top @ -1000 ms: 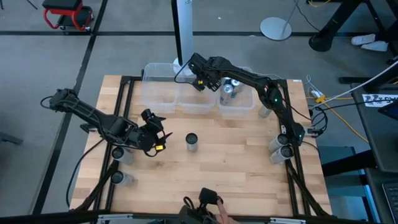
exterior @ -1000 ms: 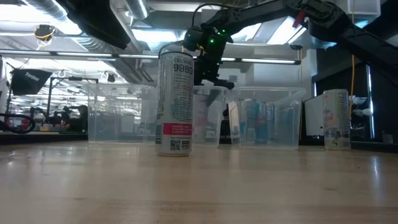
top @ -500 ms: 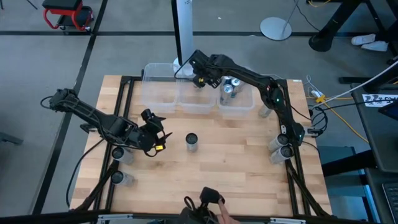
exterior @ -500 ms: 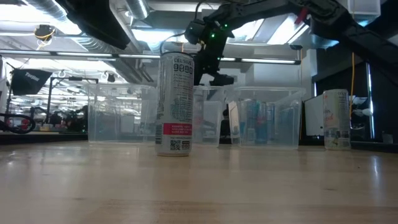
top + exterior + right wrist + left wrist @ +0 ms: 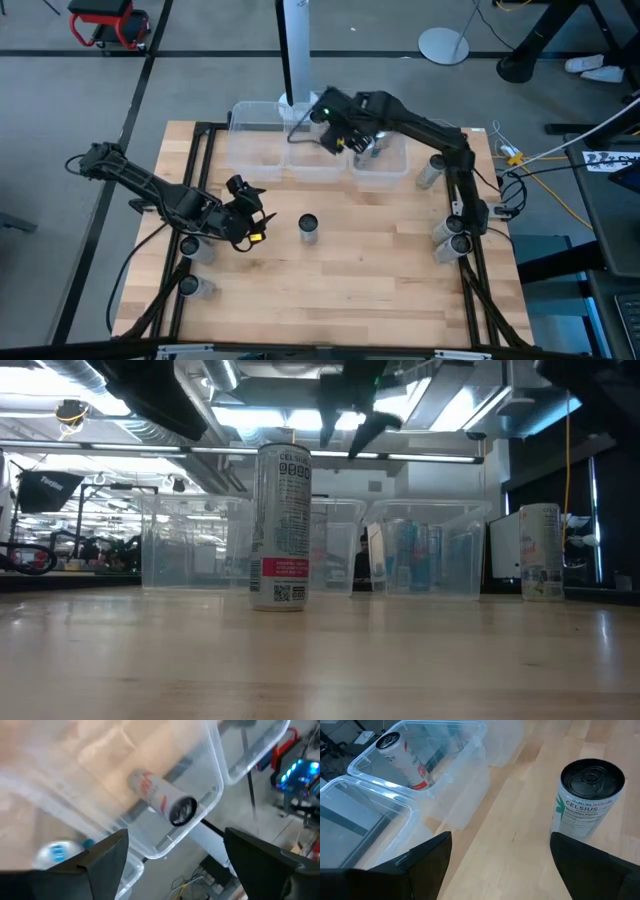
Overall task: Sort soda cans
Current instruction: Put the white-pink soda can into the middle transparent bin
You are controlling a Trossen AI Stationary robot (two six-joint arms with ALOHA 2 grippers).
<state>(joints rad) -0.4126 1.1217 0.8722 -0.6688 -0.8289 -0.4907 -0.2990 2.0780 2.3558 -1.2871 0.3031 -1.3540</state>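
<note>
One soda can [image 5: 308, 227] stands upright on its base in the middle of the table; it also shows in the low view [image 5: 281, 525] and the left wrist view [image 5: 588, 800]. My left gripper [image 5: 252, 206] hangs open to the can's left, with nothing between its fingers [image 5: 500, 865]. My right gripper [image 5: 338, 138] is open and empty high above the middle clear bin [image 5: 312, 162]. In that bin a red-marked can [image 5: 162, 797] stands upright. Teal-topped cans [image 5: 366, 145] stand in the right bin [image 5: 385, 172].
A third clear bin [image 5: 252, 145] stands at the far left of the row. More cans stand near the table's right edge [image 5: 450, 240] [image 5: 429, 172] and left edge [image 5: 190, 247] [image 5: 190, 287]. The wood around the middle can is bare.
My right gripper has risen from just above the middle bin and shifted slightly toward the table's right edge, staying open. In the low view it has climbed to the top of the picture. My left gripper and the standing can have kept still.
</note>
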